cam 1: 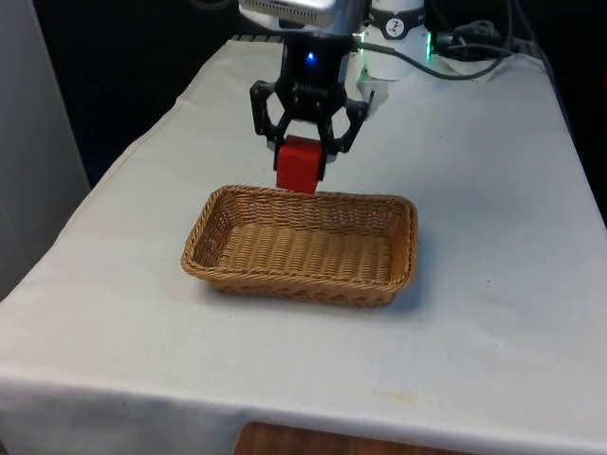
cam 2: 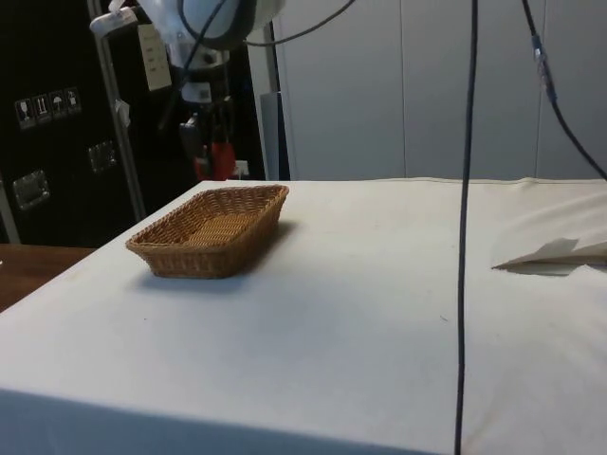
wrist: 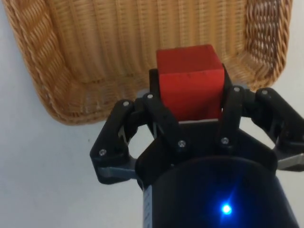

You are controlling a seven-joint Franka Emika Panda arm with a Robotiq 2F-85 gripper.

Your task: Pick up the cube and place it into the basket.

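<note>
White cloth drapes the worktop (cam 1: 493, 237), with dark curtains across the upper frame. Just above centre in the front view hangs a smooth red cube (cam 1: 300, 164), clamped between the fingers of the black pincer (cam 1: 305, 152), just over the far rim of a rectangular woven wicker basket (cam 1: 302, 245). From the frame's top the arm reaches straight down, pincer pointing at the worktop.

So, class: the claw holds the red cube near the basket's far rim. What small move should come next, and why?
Probably carry it a little further over the basket before letting go. The claw is shut on the red cube, which hangs above the far rim rather than the middle, so releasing now might clip the rim.
</note>
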